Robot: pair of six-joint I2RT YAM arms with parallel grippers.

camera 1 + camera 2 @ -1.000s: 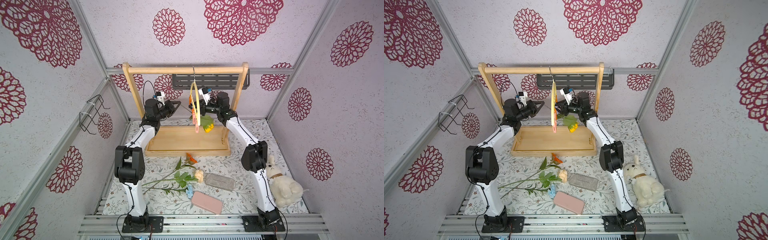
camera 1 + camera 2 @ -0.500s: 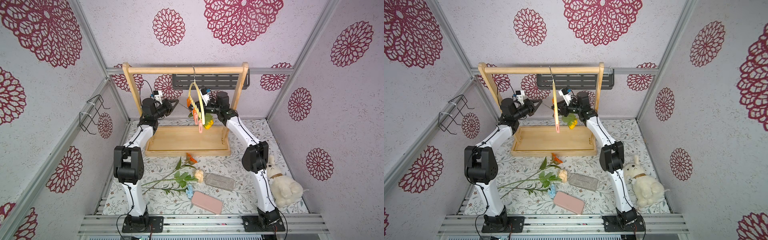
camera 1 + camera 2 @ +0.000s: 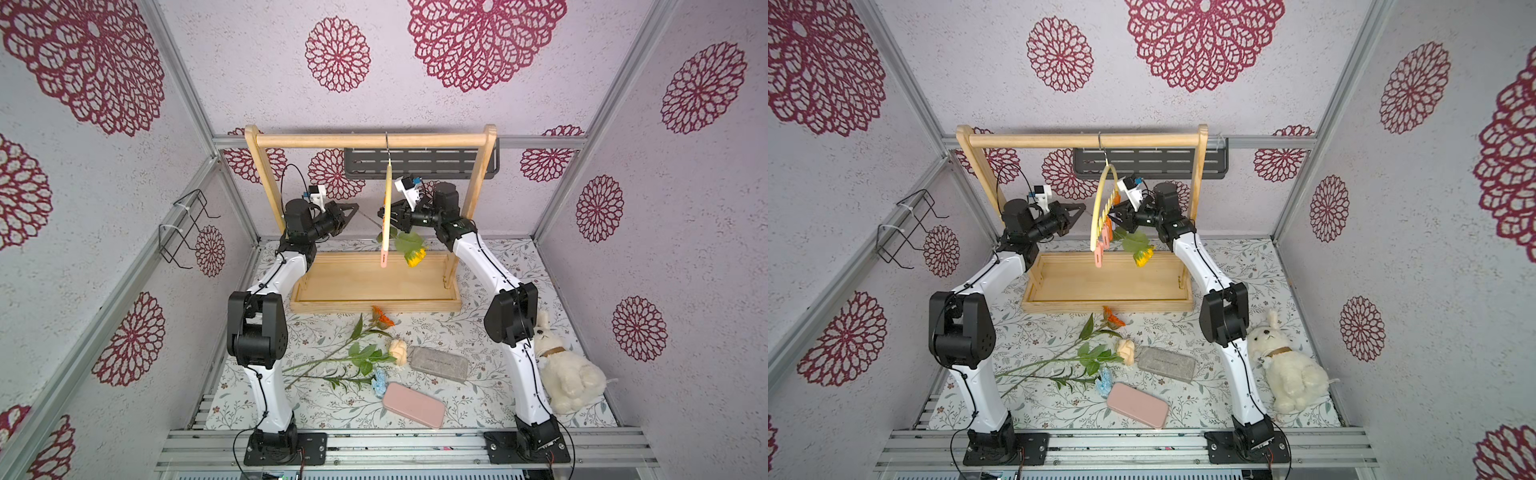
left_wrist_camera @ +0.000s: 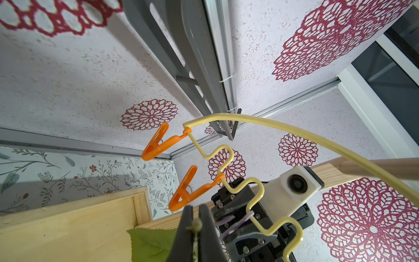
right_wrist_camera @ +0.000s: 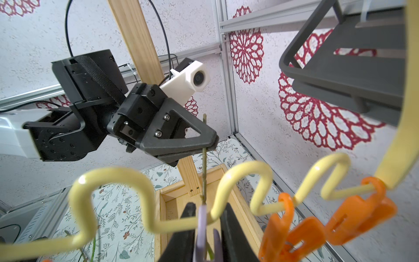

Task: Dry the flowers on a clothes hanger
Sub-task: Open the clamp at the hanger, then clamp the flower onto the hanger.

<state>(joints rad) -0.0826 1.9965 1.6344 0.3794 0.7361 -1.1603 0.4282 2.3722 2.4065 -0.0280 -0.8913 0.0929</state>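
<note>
The clothes hanger (image 3: 1096, 216) is a thin, glossy, pale yellow arch with a wavy lower bar (image 5: 127, 179). Its metal hook hangs on the round top bar of the plain wooden rack (image 3: 316, 140), at upper centre in both top views; in a top view (image 3: 387, 199) it shows edge-on as a narrow strip. Smooth plastic clips dangle from the waves: two orange clips (image 4: 156, 145), a pink clip (image 3: 384, 258) at the low end and a lilac clip (image 5: 201, 226). The left gripper (image 5: 210, 145), matte black with triangular cut-out fingers, is clamped tight on the bare end of the thin green stem (image 5: 204, 172) of the sunflower (image 3: 417, 257). The yellow bloom hangs head-down under a broad leaf (image 3: 409, 241), just right of the hanger and above the rack's wooden tray (image 3: 374, 306). The right gripper (image 5: 208, 205) has its jaws set narrow, and its fingers (image 5: 231, 226) lie against the lilac clip's two arms; the stem meets the top of that clip. Lower in the frame, on the leaf-printed tabletop (image 3: 457, 324), three flowers lie with their long stems pointing left: an orange bloom (image 3: 382, 318), a cream rose (image 3: 398, 351) and a small blue bloom (image 3: 379, 382). Just right of them are a grey felt pouch (image 3: 439, 363) and a smooth pink case (image 3: 413, 404). A fluffy cream plush rabbit (image 3: 569, 374) sits at lower right.
</note>
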